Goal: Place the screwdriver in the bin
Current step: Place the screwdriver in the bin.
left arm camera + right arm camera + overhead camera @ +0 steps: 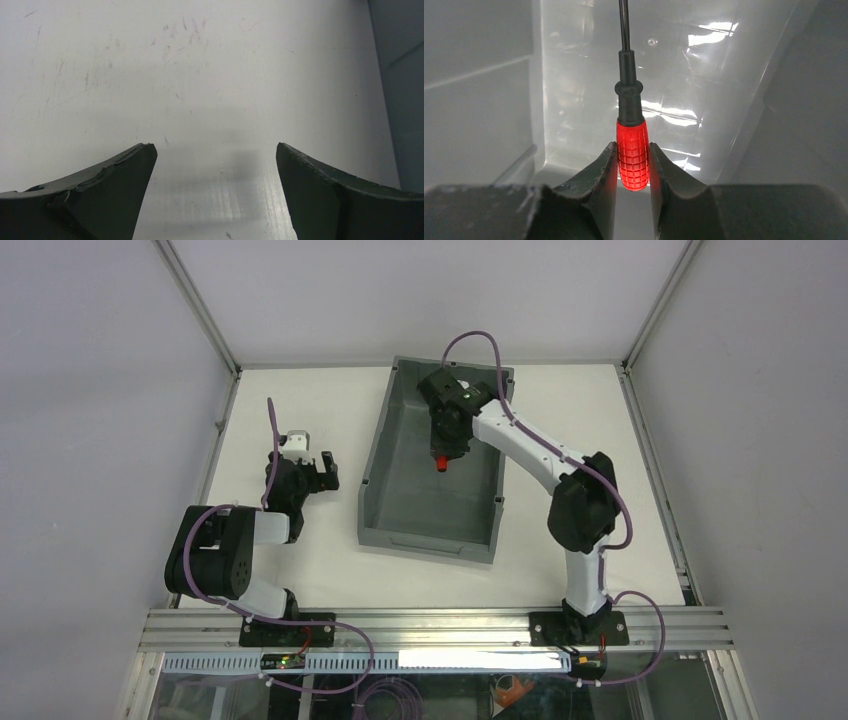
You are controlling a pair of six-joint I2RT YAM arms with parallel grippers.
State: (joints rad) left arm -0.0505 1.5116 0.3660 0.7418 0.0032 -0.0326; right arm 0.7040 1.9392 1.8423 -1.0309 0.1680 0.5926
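Right end effector (632, 150) was pinching the screwdriver (632, 162) by its red handle, with the black shaft pointing away from the wrist camera. The tool sat inside the walls of the bin (378, 455), over its floor. Left end effector (215, 152) was spread wide above the worktop (200, 75), left of the bin.

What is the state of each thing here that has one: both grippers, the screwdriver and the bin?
screwdriver: clamped at its red handle, held over the bin's floor, not released.
bin: upright on the table, open at the top.
right gripper: shut on the screwdriver.
left gripper: open, holding nothing, above the table.
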